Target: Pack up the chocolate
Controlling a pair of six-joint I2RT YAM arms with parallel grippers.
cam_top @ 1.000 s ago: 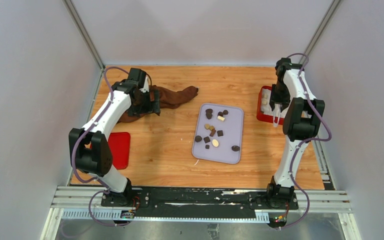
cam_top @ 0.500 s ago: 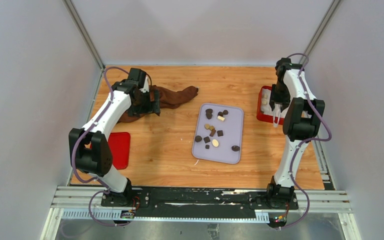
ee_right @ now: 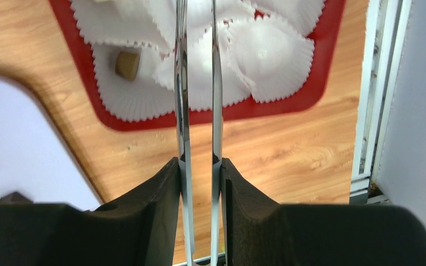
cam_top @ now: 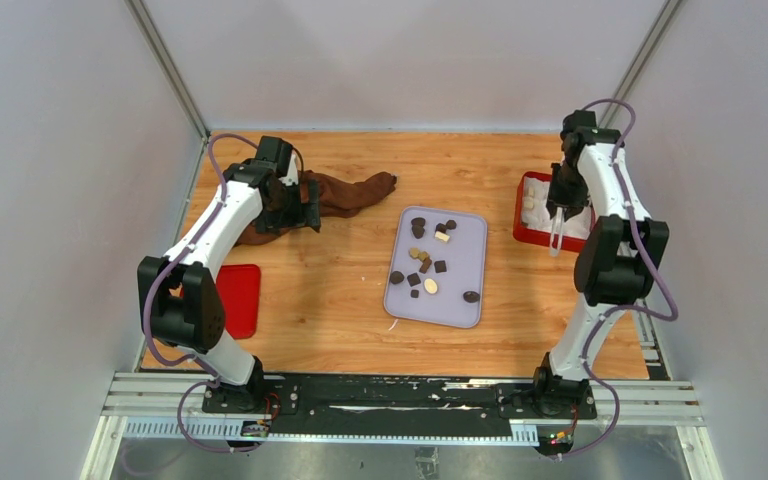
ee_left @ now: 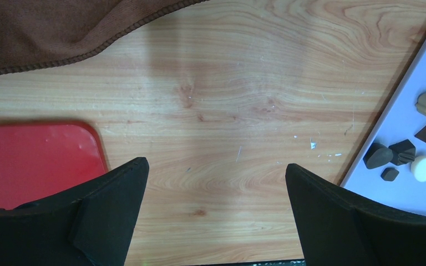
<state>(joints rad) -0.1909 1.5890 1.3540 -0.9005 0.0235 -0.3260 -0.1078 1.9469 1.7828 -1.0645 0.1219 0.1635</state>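
Observation:
Several small chocolate pieces [cam_top: 425, 262], dark, tan and cream, lie scattered on the lavender tray [cam_top: 460, 300]. In the left wrist view a few of these chocolate pieces [ee_left: 402, 152] show at the right edge. My right gripper [cam_top: 558, 212] hangs over the red box [cam_top: 521, 228] and is shut on a pair of metal tongs [cam_top: 556, 238]. In the right wrist view the tongs [ee_right: 181, 83] run up between my fingers [ee_right: 199, 166], their tips out of frame. One tan chocolate [ee_right: 127, 64] sits in a white paper cup. My left gripper [cam_top: 300, 212] is open over bare wood [ee_left: 216, 172].
A brown cloth [cam_top: 345, 193] lies at the back left, beside my left gripper. A flat red lid [cam_top: 240, 298] rests near the left arm's base. The red box [ee_right: 211, 116] is lined with white paper cups [ee_right: 266, 52]. A metal rail [ee_right: 374, 94] borders the table's right edge.
The right arm has risen a little with the tongs, and the tongs' arms stand closer together. The left arm has not moved.

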